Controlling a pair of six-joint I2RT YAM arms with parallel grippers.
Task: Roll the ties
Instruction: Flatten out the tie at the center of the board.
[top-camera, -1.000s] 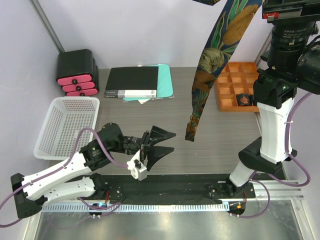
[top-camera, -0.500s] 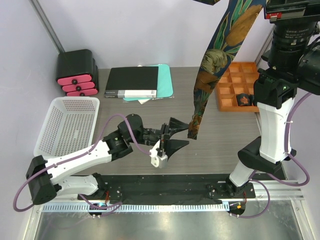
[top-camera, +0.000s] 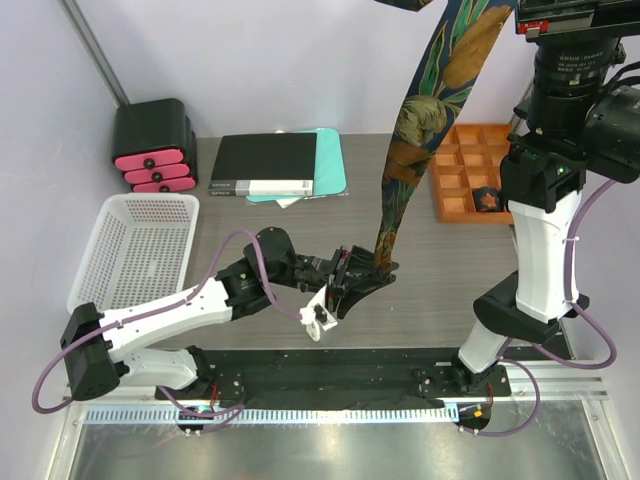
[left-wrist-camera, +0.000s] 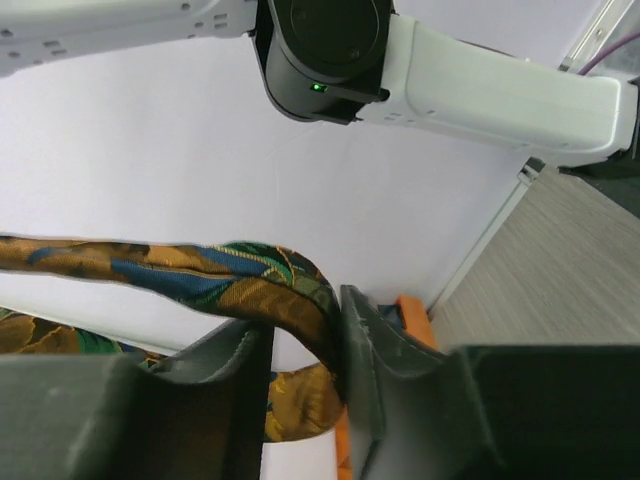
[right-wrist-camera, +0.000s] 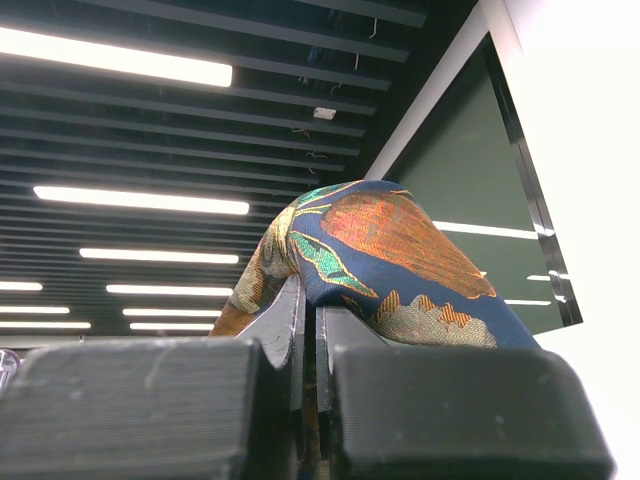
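One of the ties (top-camera: 403, 150), dark blue-black with orange-gold and green leaf patterning, hangs from above the table down to its lower end (top-camera: 384, 255). My right gripper (right-wrist-camera: 310, 300) is shut on the upper part of the tie (right-wrist-camera: 400, 240), which drapes over its fingertips; it is raised beyond the top edge of the overhead view. My left gripper (top-camera: 368, 276) has the tie's lower end (left-wrist-camera: 250, 290) between its fingers. The fabric lies against one finger (left-wrist-camera: 365, 340), and a gap shows at the other finger (left-wrist-camera: 225, 355).
A white basket (top-camera: 135, 250) stands at the left. At the back lie a black box (top-camera: 265, 163) on a teal folder (top-camera: 332, 165) and a black-and-pink drawer unit (top-camera: 153, 145). An orange compartment tray (top-camera: 440, 190) holding a small dark item (top-camera: 487, 198) sits at the right.
My left arm has reached right to the hanging tie's lower end, and its jaws have narrowed around it. The tie has swung slightly. The right arm has shifted slightly to the left.
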